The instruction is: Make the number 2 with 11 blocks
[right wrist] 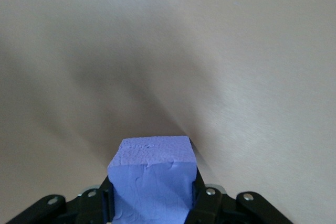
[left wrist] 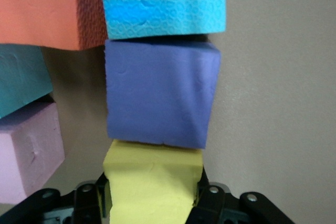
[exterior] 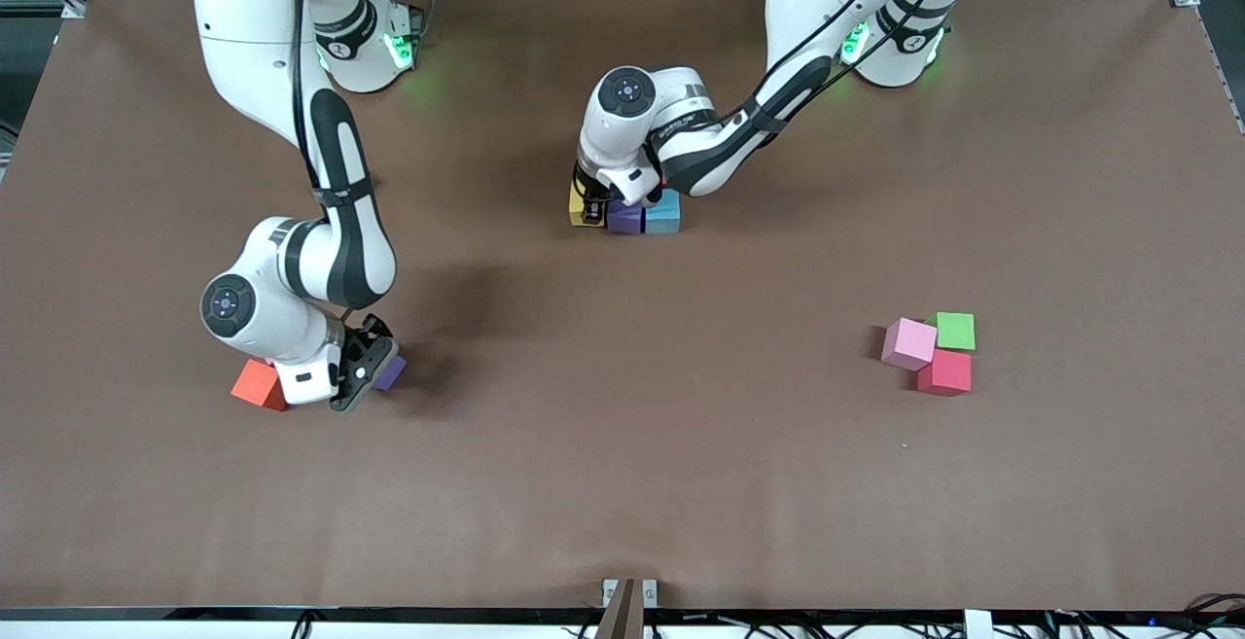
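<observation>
Front view: the left gripper [exterior: 595, 214] pinches a yellow block [exterior: 578, 207] in a row with a purple block [exterior: 625, 218] and a blue block [exterior: 663, 213]. The right gripper [exterior: 374, 373] pinches another purple block [exterior: 391, 373] beside an orange block [exterior: 259, 385]. A pink block [exterior: 908, 342], red block [exterior: 944, 372] and green cube [exterior: 955, 331] cluster apart.

Left wrist view: the yellow block [left wrist: 151, 184] sits square between the fingers [left wrist: 209, 199].

Right wrist view: the purple block [right wrist: 152, 180] sits square too.

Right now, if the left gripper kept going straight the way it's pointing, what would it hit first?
The left gripper already grips the yellow block, which touches the purple block ahead. That purple block would likely be pushed first, into the blue block.
</observation>
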Available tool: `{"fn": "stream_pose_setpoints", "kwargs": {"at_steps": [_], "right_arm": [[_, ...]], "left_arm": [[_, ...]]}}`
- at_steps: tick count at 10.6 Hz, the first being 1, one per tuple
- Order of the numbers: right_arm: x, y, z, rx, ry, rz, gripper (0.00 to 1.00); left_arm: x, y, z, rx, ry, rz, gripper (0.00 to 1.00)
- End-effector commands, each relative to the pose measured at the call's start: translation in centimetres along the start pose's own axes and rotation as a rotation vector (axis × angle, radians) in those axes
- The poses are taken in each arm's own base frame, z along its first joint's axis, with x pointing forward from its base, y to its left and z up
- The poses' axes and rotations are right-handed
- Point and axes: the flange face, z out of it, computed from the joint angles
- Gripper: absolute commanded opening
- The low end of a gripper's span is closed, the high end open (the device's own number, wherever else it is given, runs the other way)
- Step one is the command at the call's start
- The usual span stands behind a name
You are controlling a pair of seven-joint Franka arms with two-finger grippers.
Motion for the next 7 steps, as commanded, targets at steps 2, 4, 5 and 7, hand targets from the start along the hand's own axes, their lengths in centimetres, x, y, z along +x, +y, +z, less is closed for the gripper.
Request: {"fn": "stream_pose_setpoints", "kwargs": {"at_steps": [2, 4, 5, 7], "right_arm": [[1.4, -1.8, -1.3, 0.02, 0.012, 0.056, 0.16], [2.3, -3.5, -1.9, 0.054, 0.001, 0.126, 0.16], [2.7, -4.0, -2.1, 0.059, -0.002, 0.147, 0.16], [2.6, -4.6, -2.3, 0.067, -0.002, 0.2, 0.16]], "left_arm": [[0.4, 0.0, 0.1, -0.017, 0.004, -0.077, 0.19], [0.3, 0.0, 0.0, -0.018, 0.003, -0.074, 0.55], [0.0, -0.5, 0.2, -0.015, 0.003, -0.075, 1.0], [-0.3, -0.9, 0.4, -0.028, 0.011, -0.052, 1.0]]}}
